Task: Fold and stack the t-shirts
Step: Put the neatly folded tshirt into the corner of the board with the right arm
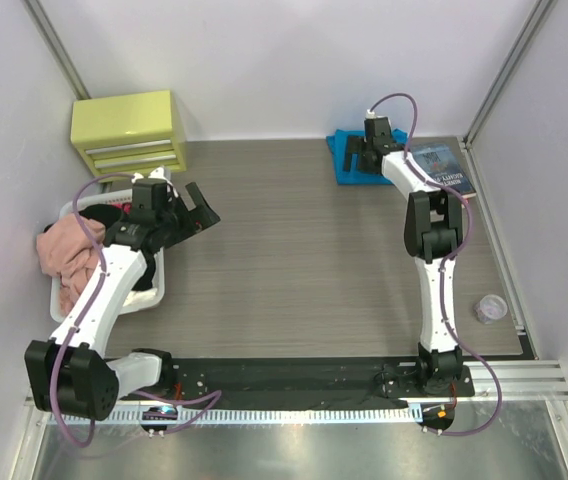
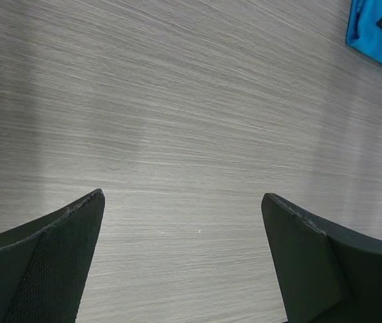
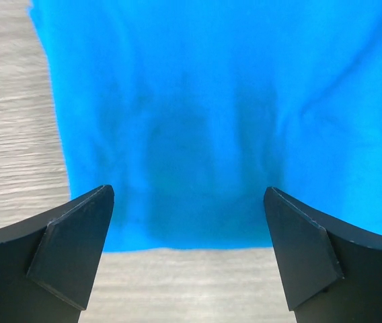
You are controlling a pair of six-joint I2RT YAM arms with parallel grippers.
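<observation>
A folded turquoise-blue t-shirt (image 1: 343, 150) lies flat at the back right of the table. My right gripper (image 1: 367, 157) hovers over its near edge, open and empty; in the right wrist view the shirt (image 3: 211, 101) fills the upper frame between the spread fingers (image 3: 189, 195). A pink t-shirt (image 1: 67, 250) hangs over the left rim of a white basket (image 1: 114, 306), with black cloth (image 1: 145, 281) inside it. My left gripper (image 1: 196, 208) stands open over bare table beside the basket; its wrist view shows only wood between the fingers (image 2: 183, 202) and the blue shirt's corner (image 2: 379, 33).
A yellow drawer unit (image 1: 129, 130) stands at the back left. A dark-blue book (image 1: 446, 168) lies right of the blue shirt. A small round object (image 1: 491, 308) sits near the right edge. White walls enclose the table.
</observation>
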